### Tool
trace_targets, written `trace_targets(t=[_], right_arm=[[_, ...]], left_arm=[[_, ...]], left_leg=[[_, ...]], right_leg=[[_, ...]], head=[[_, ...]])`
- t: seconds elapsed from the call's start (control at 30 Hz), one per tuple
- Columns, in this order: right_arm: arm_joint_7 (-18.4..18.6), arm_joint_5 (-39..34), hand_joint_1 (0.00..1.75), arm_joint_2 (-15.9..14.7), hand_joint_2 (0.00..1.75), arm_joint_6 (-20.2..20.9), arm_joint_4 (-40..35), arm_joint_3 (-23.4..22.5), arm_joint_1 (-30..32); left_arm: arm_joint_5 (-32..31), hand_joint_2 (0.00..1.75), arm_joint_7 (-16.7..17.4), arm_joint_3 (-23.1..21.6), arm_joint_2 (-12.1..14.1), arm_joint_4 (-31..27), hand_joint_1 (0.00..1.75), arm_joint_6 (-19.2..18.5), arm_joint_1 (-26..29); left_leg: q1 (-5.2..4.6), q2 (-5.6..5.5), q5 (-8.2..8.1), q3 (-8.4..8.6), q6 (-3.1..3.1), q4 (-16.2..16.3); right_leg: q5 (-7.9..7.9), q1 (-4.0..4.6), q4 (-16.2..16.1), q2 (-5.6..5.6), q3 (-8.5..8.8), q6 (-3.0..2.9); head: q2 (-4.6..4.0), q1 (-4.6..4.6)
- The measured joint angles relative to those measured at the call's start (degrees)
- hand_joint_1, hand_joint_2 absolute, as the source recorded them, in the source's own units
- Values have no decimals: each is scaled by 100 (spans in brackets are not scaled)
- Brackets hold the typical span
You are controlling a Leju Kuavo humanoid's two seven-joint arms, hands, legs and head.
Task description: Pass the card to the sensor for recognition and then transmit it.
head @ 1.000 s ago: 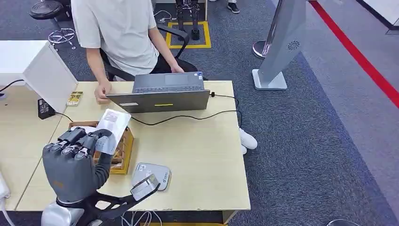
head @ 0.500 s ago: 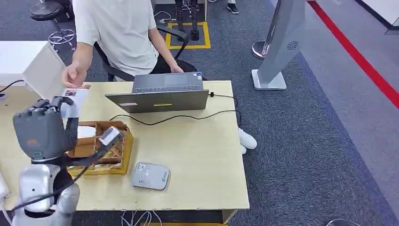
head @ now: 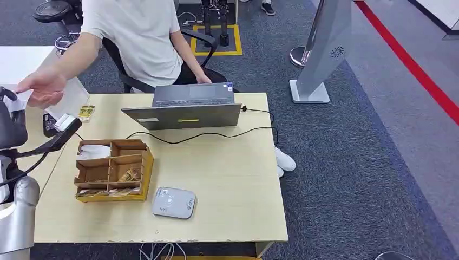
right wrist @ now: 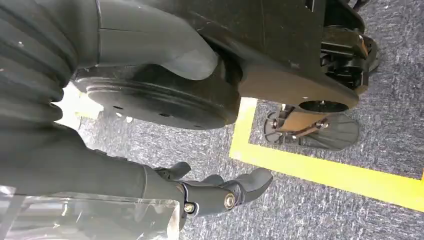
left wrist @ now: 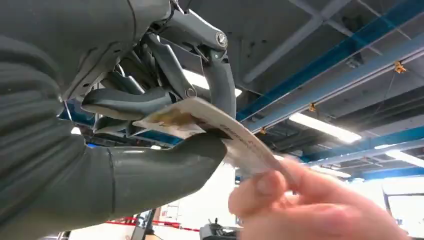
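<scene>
Left hand (left wrist: 150, 125) pinches card (left wrist: 225, 135) raised toward person's hand (left wrist: 305, 205) for handover; right hand (right wrist: 220, 192) hangs empty, fingers loosely curled.

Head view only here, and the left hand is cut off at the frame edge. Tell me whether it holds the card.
Observer: Yes. In the left wrist view the left hand pinches the card between thumb and fingers.
Operator: Report whether the person has hold of it.
Observer: The person's hand touches the card's free end. It is blurred there, so I cannot confirm a firm grip.
Operator: Give me the right hand.
Observer: The right wrist view shows the right hand hanging over grey carpet near a yellow tape line, holding nothing, fingers loosely apart.
</scene>
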Motion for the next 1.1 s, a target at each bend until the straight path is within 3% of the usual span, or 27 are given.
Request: trace_targets(t=[0.1,0.13,0.93,1.03,1.1], right_arm=[[11,-2,0,0,175,4,0,4,-5],[9,-2,0,0,175,13,0,4,-5],[-9,-31,0,-15,175,52,0,22,-5],[-31,-135,0,-15,175,20,0,22,-2],[-33,-273,0,-15,175,-20,0,20,2]], left_arm=[[-4,175,0,2,4,48,175,-15,-1],[-7,175,0,2,4,72,0,-26,0],[11,175,-57,2,-114,-186,0,-50,62],[24,175,-118,-19,-207,-541,0,-231,228],[24,175,-116,-174,-290,-1063,0,-726,508]], left_leg=[[0,0,0,0,0,0],[0,3,0,-1,0,0],[0,5,-1,-5,2,1],[-1,6,-2,-5,2,1],[-4,7,-6,-6,7,1]], right_leg=[[1,0,0,0,0,1],[3,0,0,2,-1,3],[4,0,0,5,-6,6],[3,-1,0,6,-6,7],[2,-3,-3,7,-7,7]], head=[[0,2],[0,0],[0,0],[0,0],[0,0]])
